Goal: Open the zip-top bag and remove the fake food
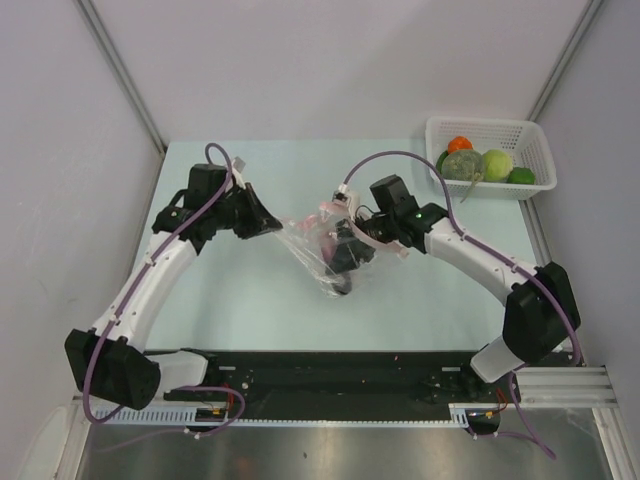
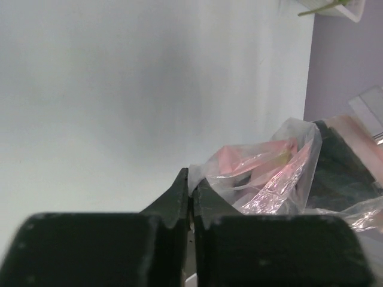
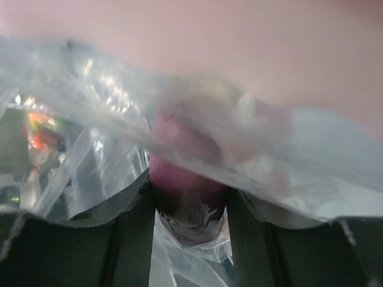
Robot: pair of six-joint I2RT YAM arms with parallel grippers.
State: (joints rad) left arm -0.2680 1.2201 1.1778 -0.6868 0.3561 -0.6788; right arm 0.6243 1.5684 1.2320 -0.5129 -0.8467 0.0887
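The clear zip-top bag (image 1: 318, 262) hangs crumpled between my two grippers above the middle of the table, its pink strip near the top. My left gripper (image 1: 278, 226) is shut on the bag's left edge; in the left wrist view its tips (image 2: 191, 182) pinch the plastic (image 2: 269, 173). My right gripper (image 1: 345, 250) reaches into the bag from the right. In the right wrist view its fingers (image 3: 134, 221) press both sides of a purple eggplant (image 3: 185, 173), with bag film (image 3: 90, 89) draped over and under it. The other fake food lies in the basket.
A white mesh basket (image 1: 490, 125) at the back right corner holds an orange-red ball (image 1: 459, 144), a mottled green-brown head (image 1: 462, 165), a pale green round piece (image 1: 496, 163) and a darker green piece (image 1: 521, 176). The basket's corner (image 2: 350, 9) shows in the left wrist view.
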